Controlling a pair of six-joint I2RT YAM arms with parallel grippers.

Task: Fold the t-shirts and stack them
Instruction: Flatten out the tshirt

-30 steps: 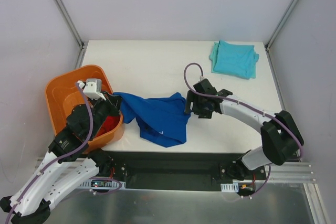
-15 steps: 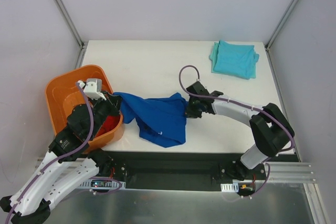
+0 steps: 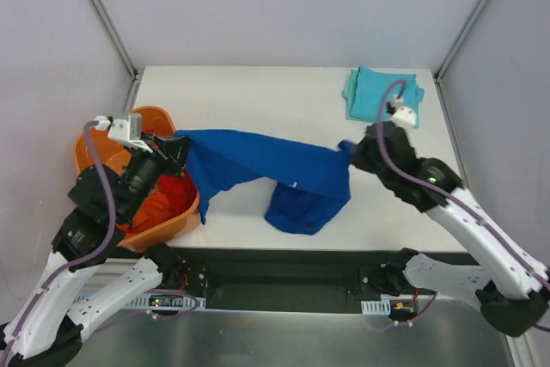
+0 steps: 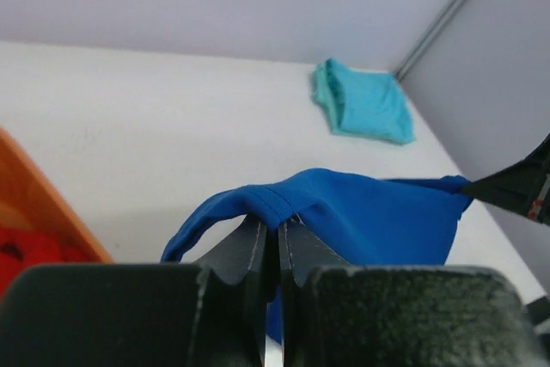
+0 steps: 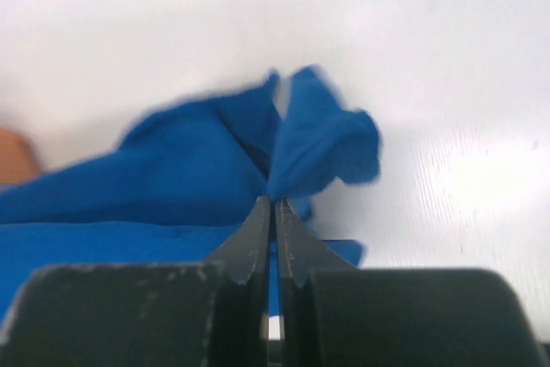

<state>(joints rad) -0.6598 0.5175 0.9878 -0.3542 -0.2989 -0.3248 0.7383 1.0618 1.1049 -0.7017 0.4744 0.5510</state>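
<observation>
I am holding the royal blue t-shirt (image 3: 258, 161) stretched out over the table (image 3: 249, 100), my left end effector (image 4: 277, 231) pinching its hem beside the orange tub (image 3: 90, 148) and my right end effector (image 5: 273, 209) pinching the opposite end, while its lower part is hanging down.

Top view: red shirt (image 3: 174, 197) mostly hidden behind L arm (image 3: 120, 191) and orange tub (image 3: 82, 152) wall. White mark (image 3: 295, 185) on blue shirt (image 3: 258, 161) too small to read, perhaps lettering. R-wrist view: blue shirt blurred, cut off at frame's left edge. L-wrist view: orange tub cut off at frame's left edge; blue shirt's lower part hidden behind L gripper (image 4: 278, 242).
</observation>
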